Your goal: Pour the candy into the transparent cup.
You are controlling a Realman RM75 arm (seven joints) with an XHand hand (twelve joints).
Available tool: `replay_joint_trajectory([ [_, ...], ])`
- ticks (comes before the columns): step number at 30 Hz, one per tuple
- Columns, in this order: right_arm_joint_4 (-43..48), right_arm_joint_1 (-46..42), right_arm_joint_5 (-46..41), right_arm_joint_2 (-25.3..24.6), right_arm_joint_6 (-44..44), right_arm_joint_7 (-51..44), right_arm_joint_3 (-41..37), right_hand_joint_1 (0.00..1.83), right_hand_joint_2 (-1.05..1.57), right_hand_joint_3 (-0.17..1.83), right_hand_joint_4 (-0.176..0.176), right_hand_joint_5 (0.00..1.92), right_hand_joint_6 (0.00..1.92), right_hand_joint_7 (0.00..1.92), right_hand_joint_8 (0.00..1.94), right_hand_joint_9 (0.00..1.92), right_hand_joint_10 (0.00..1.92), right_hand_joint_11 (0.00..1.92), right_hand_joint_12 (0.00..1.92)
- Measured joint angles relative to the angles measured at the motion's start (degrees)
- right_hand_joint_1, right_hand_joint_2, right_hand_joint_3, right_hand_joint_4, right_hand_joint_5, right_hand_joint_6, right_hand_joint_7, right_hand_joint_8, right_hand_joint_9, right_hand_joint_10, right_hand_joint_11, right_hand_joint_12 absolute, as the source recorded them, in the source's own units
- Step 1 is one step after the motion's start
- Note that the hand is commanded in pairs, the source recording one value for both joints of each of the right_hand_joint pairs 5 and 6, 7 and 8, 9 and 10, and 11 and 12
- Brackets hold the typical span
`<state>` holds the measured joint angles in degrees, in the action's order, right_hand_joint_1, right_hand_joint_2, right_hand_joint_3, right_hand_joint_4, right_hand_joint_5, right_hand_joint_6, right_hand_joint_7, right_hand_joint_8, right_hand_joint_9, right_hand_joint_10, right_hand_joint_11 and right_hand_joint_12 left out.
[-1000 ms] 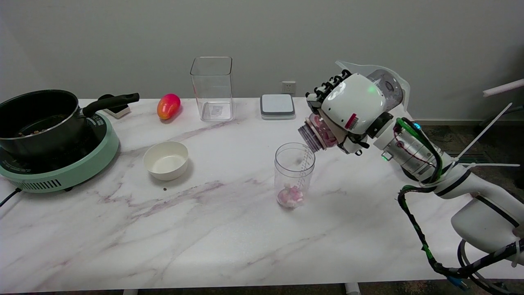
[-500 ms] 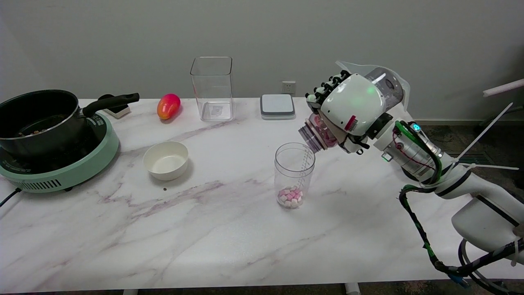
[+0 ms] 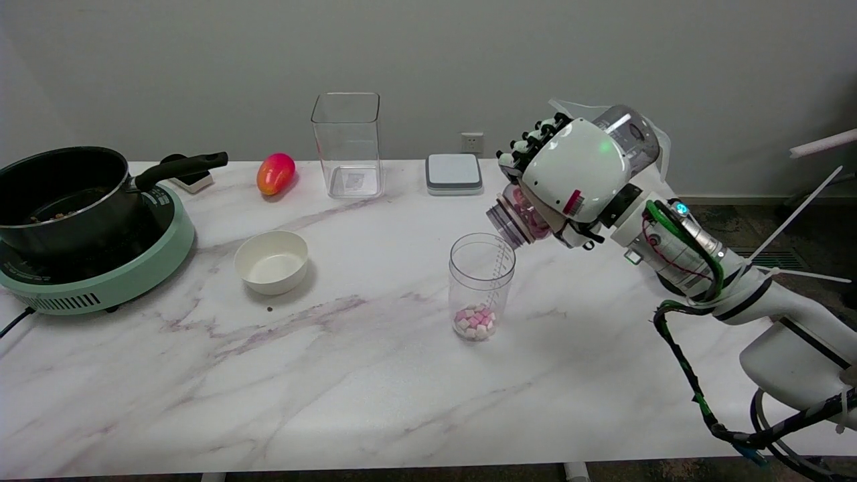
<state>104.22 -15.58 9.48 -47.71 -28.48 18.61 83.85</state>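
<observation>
Robot hand (image 3: 569,177) grasps the candy jar (image 3: 514,217), tilted — mouth at 8 o'clock, just above the transparent cup's (image 3: 481,284) rim. Pink-white candy (image 3: 475,322) lies in the cup bottom, upright on the surface (image 3: 348,375).

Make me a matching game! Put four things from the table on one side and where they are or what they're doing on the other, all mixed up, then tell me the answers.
Things:
1. candy jar
2. transparent cup
3. black pot
4. white bowl

Places or states:
A. sits on the green cooker
B. empty, left of the cup
C. tilted in the right hand
D. stands upright with pink and white candy at its bottom

Pairs: 1-C, 2-D, 3-A, 4-B
</observation>
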Motion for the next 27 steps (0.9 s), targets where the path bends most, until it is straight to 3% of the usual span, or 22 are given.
replay_joint_trajectory([
  [27, 0.91, 0.81, 4.1, 0.22, -2.14, 0.47, -0.12, 1.56, 0.74, 0.62, 0.0, 1.47, 1.47, 1.54, 1.54, 1.47, 1.47, 1.24, 1.24],
])
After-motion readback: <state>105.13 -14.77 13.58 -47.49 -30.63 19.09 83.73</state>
